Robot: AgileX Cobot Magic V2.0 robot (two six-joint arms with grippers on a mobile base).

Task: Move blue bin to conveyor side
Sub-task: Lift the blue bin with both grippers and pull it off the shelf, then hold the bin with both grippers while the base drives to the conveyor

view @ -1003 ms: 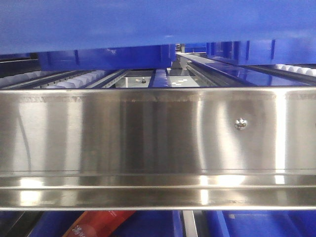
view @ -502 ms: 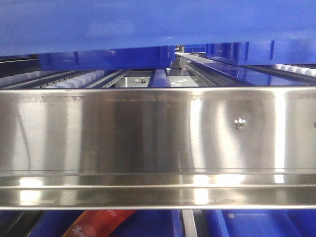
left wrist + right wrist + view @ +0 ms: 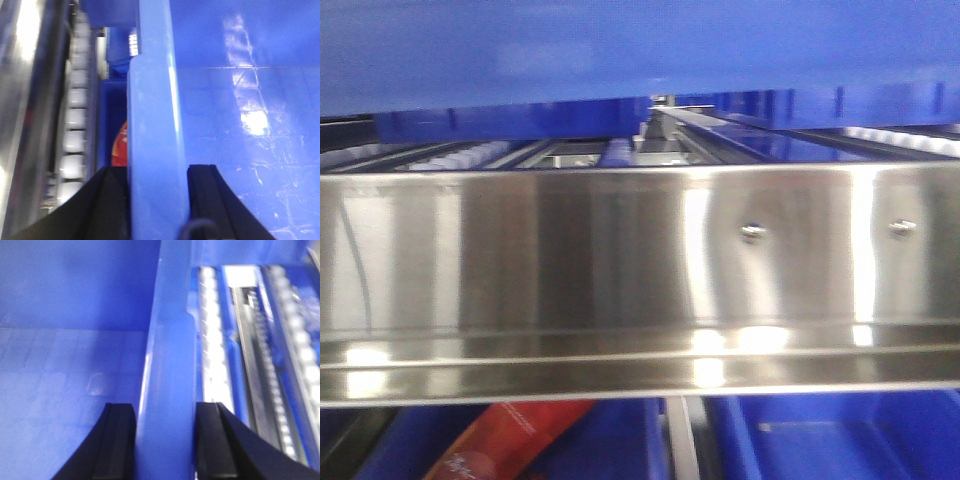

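The blue bin [image 3: 620, 50] fills the top band of the front view, its underside hanging above the steel rail. In the left wrist view my left gripper [image 3: 158, 200] is shut on the bin's thick left rim [image 3: 152, 115], one black finger [image 3: 107, 200] outside the wall and the other inside. The glossy bin floor [image 3: 240, 130] lies to the right of that rim. In the right wrist view my right gripper [image 3: 165, 440] is shut on the bin's right rim [image 3: 170, 340], with the bin's inside [image 3: 65, 365] to its left. The conveyor is partly in view.
A shiny stainless-steel rail [image 3: 570, 270] with two screws spans the front view. Below it sit other blue crates [image 3: 840, 440] and a red packet [image 3: 510, 440]. White roller tracks run beside the bin on the left [image 3: 75, 125] and right [image 3: 212, 340].
In the front view the whole scene has slid left: the rail's screw moved left, a second screw came into view at the right, and the picture is now blurred.
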